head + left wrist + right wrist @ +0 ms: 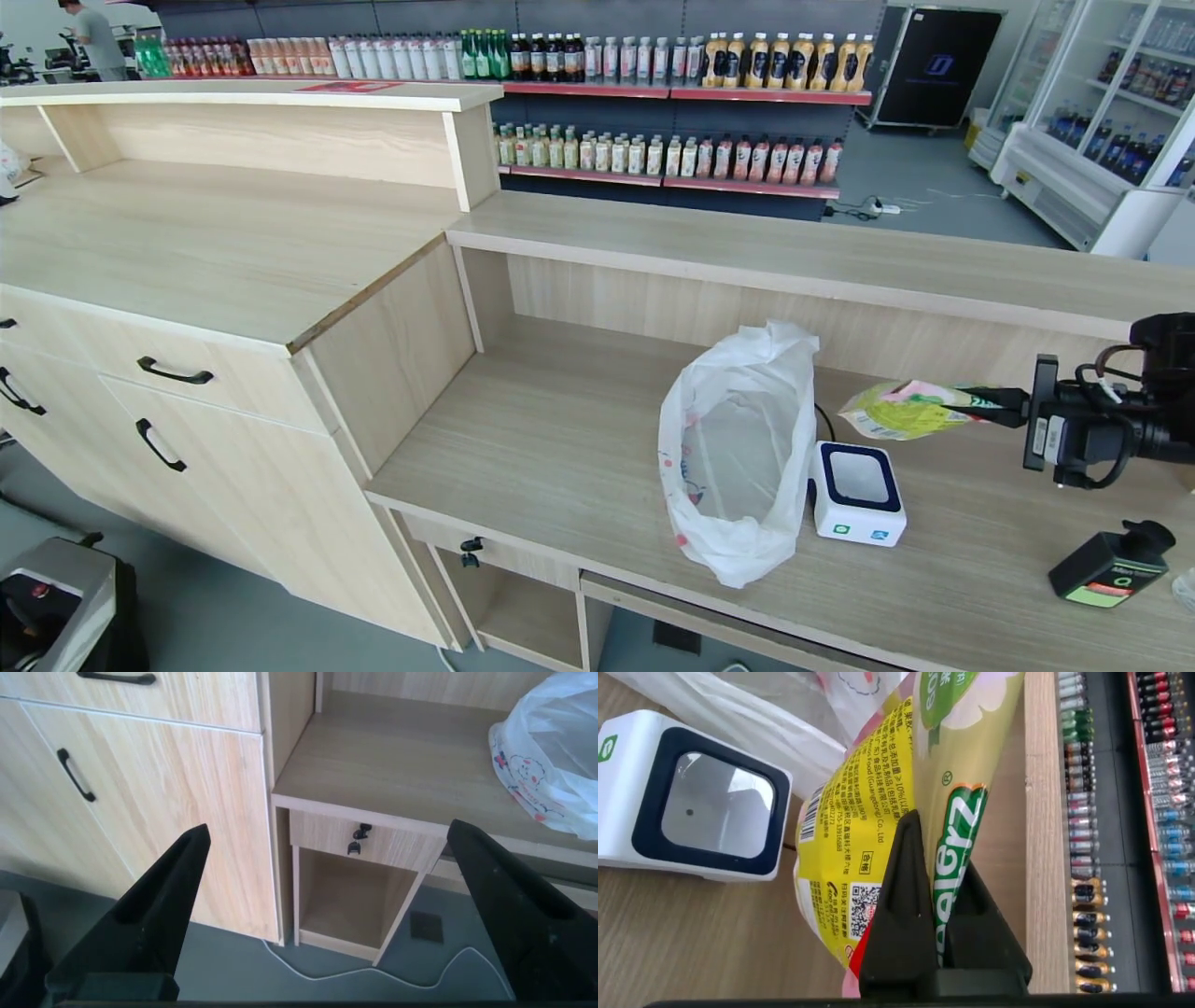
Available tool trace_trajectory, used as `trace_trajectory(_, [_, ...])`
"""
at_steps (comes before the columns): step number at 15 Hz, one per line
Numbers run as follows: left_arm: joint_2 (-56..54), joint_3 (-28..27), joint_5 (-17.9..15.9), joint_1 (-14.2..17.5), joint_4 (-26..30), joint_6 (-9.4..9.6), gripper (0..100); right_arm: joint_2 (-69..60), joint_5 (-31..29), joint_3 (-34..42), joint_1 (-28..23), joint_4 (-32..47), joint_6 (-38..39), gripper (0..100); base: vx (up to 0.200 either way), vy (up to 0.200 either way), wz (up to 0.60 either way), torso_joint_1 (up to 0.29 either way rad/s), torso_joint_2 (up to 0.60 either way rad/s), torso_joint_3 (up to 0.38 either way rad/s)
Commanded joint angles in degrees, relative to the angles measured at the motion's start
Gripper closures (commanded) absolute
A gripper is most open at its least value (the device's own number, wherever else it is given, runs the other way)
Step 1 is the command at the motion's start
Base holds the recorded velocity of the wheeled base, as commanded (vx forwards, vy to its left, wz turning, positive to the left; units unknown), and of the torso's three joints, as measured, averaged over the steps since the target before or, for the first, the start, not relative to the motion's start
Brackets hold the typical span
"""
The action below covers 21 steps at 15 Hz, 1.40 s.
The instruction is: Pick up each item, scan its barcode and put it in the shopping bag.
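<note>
My right gripper (991,407) is shut on a yellow-green snack bag (904,411), holding it in the air above and just right of the white barcode scanner (857,492). In the right wrist view the fingers (906,896) pinch the snack bag (868,821), whose barcode side faces the scanner (696,807). The white plastic shopping bag (738,448) lies open on the lower counter, left of the scanner. My left gripper (327,901) hangs open and empty above the level of the counter, facing the cabinet and an open cubby; the shopping bag (551,751) is off to one side of it.
A black bottle with a green label (1106,565) lies on the counter at the right. A raised ledge (794,257) runs behind the lower counter (541,439), and a taller cabinet (215,280) with drawers stands to the left. Drink shelves (672,93) line the back.
</note>
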Motion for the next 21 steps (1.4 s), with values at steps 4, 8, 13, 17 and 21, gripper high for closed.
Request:
trace_trajectory(4, [0.06,0.0,-0.05,0.0,0.0,-0.01,0,2.11,0.0,-1.1,0.92,0.07,0.96,100,0.0,0.0,0.0,0.0,0.0,0.0])
trace_trajectory(8, [0.06,0.0,-0.05,0.0,0.0,-0.01,0,3.52,0.0,-1.98,1.89,0.25,1.58,100,0.0,0.0,0.0,0.0,0.0,0.0])
trace_trajectory(13, [0.06,0.0,0.03,0.0,0.0,-0.01,0,4.84,0.0,-2.51,2.94,0.25,1.84,100,0.0,0.0,0.0,0.0,0.0,0.0])
trace_trajectory(17, [0.06,0.0,0.03,0.0,0.0,-0.01,0,5.1,0.0,-3.21,3.03,0.16,1.75,100,0.0,0.0,0.0,0.0,0.0,0.0])
trace_trajectory(21, [0.06,0.0,0.03,0.0,0.0,-0.01,0,5.54,0.0,-3.47,3.03,-0.02,1.67,100,0.0,0.0,0.0,0.0,0.0,0.0])
